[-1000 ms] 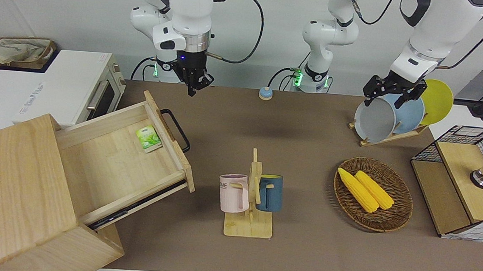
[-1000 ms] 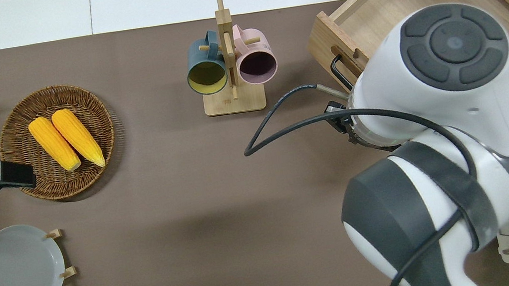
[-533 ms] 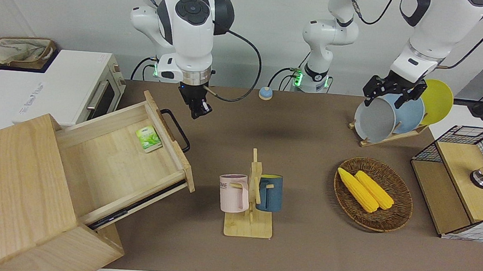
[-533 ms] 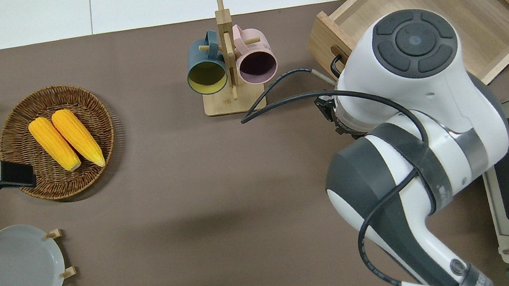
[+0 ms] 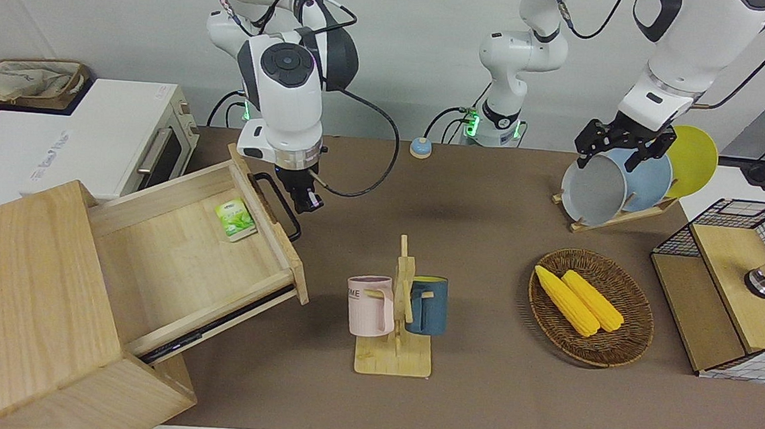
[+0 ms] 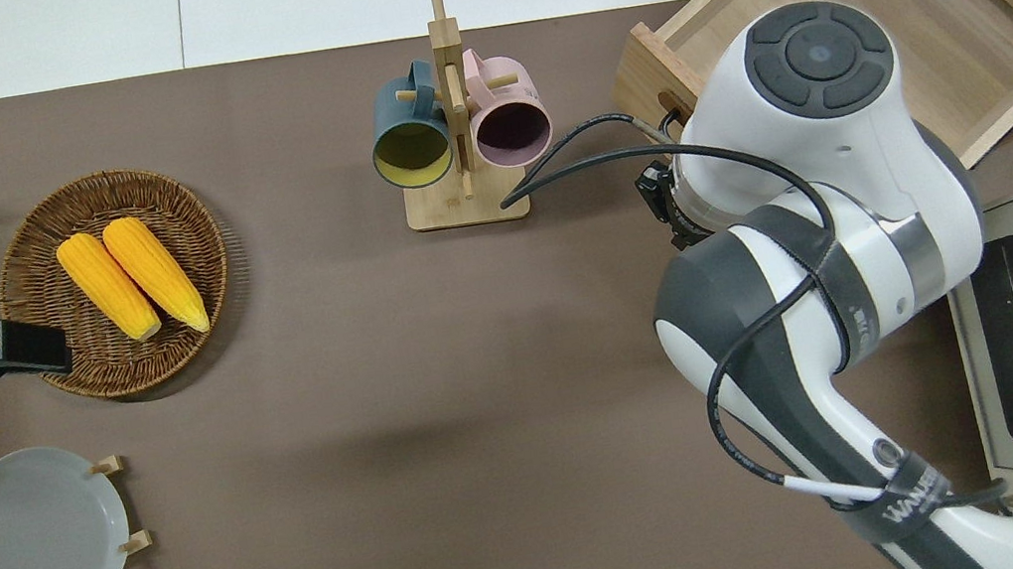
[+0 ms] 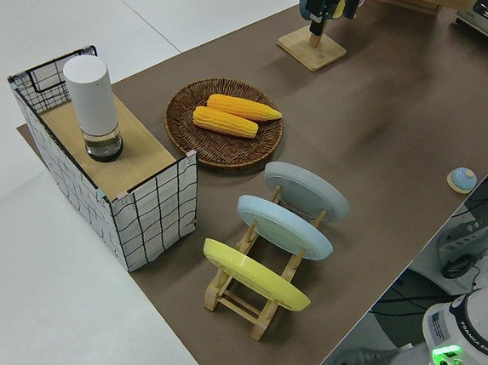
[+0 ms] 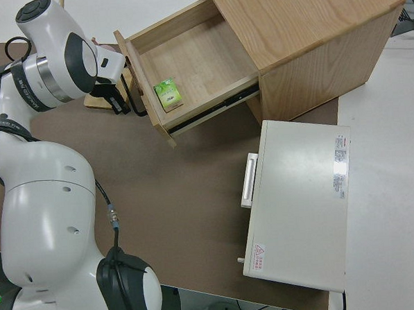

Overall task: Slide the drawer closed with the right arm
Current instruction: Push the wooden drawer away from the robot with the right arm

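Observation:
The light-wood drawer (image 5: 178,254) stands pulled far out of the big pale wooden box (image 5: 25,311) at the right arm's end of the table. A small green packet (image 5: 236,220) lies in it. The black bar handle (image 5: 280,205) on its front faces the table's middle. My right gripper (image 5: 307,202) hangs low with its fingers together, just beside the handle, on the side toward the table's middle. It holds nothing. The right side view shows the gripper (image 8: 119,106) next to the handle (image 8: 136,96). In the overhead view the arm hides most of the gripper. My left arm is parked.
A white oven (image 5: 85,133) stands beside the box, nearer to the robots. A mug rack (image 5: 397,310) with a pink and a blue mug stands mid-table. A basket of corn (image 5: 590,306), a plate rack (image 5: 627,181) and a wire-mesh box (image 5: 734,286) stand toward the left arm's end.
My right gripper has come down and moved away from the robots, from over the mat to beside the drawer handle. The drawer has not moved. The left arm is still.

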